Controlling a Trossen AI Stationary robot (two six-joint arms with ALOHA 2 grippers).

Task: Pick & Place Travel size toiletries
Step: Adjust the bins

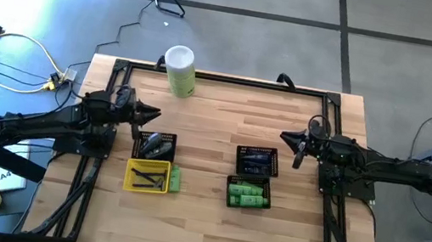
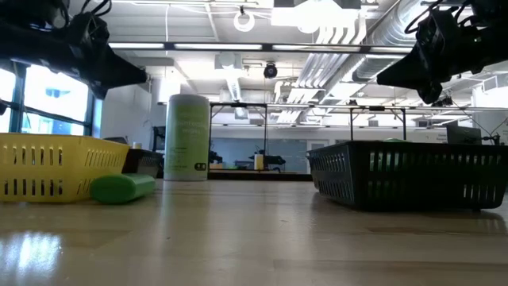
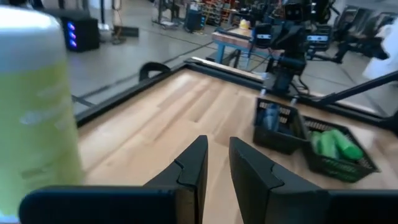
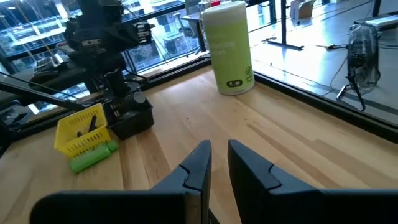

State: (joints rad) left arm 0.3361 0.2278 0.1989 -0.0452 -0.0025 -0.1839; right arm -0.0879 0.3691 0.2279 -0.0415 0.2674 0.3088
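The table (image 1: 202, 213) carries two clusters set apart, which reads as sorting. On the left stand a yellow tray (image 1: 146, 175) holding dark tubes (image 1: 147, 181) and, behind it, a black basket (image 1: 156, 145) with grey items. On the right two black baskets stand touching, the far one (image 1: 257, 161) with bluish packets and the near one (image 1: 249, 193) with green bottles (image 1: 246, 196).

One green bottle (image 1: 174, 178) lies on the wood just beside the tray's right side, likely awaiting pickup. The canister (image 1: 180, 70) stands at the far edge, clear of the work.

The left gripper (image 1: 151, 114) and right gripper (image 1: 286, 138) hover above their clusters, each with fingers nearly together, holding nothing.

Basket walls hide most contents in the low view, and the exact kind of each dark item is hard to make out.
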